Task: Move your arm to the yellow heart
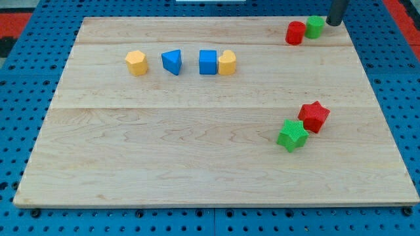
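Observation:
The yellow heart lies in the upper middle of the wooden board, touching the right side of a blue cube. My tip is at the view's top right corner of the board, just right of a green cylinder and far to the right of the yellow heart. Only the lower end of the dark rod shows.
A red cylinder touches the green cylinder's left side. A blue triangle and a yellow hexagon lie left of the blue cube. A red star and a green star touch at the lower right.

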Controlling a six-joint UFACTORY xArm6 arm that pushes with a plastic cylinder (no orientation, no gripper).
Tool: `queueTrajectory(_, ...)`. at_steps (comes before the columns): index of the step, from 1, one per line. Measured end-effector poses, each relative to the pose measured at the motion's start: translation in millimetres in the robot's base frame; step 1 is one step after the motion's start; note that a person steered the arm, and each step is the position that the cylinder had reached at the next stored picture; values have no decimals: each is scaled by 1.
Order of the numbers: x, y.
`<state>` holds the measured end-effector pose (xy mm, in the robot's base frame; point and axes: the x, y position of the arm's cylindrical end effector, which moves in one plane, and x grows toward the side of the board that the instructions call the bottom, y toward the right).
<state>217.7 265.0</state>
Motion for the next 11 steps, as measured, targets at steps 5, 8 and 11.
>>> queueTrajectory(5,79,0)
queueTrajectory(8,121,-3)
queueTrajectory(11,129,-1)
